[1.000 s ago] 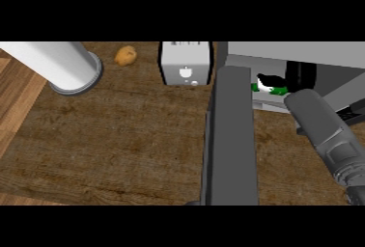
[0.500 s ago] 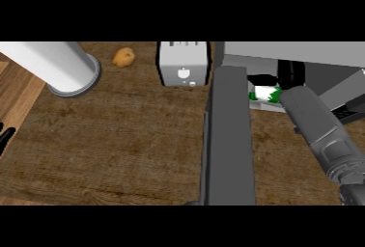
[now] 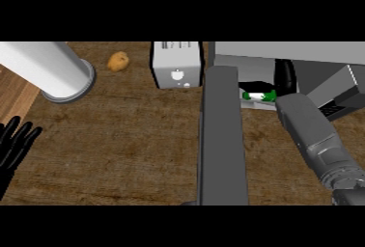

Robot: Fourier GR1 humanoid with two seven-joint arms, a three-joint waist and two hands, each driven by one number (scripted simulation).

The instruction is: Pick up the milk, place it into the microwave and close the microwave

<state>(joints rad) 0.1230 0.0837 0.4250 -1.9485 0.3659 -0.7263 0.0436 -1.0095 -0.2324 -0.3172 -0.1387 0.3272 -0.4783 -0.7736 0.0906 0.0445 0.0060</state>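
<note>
- Milk (image 3: 258, 94): a small carton with green and white showing, inside the open microwave (image 3: 285, 50), low in the cavity near its front edge. Only part of it is visible past the door and the arm.
- Microwave door (image 3: 222, 135): swung wide open, seen edge-on as a long grey slab running from the microwave's front corner down toward the lower edge of the view.
- Right hand (image 3: 284, 77): reaches into the microwave cavity, just beside and above the milk. It reads as a dark shape in shadow; cannot tell whether the fingers are spread, curled or touching the carton.
- Right forearm (image 3: 314, 137): grey, angled up from the lower right corner into the microwave opening, running alongside the open door.
- Left hand (image 3: 13, 147): at the left edge of the view, over the counter (image 3: 128, 144), fingers straight and slightly spread, pointing upward, holding nothing. Well apart from the microwave.
- Toaster (image 3: 176, 65): white, standing on the counter just left of the microwave door's hinge end.
- Potato (image 3: 118, 61): on the counter between the toaster and a white cylinder (image 3: 44, 71) that stands at the upper left.
- Counter is dark wood grain; a lighter wood strip shows at the far left.
</note>
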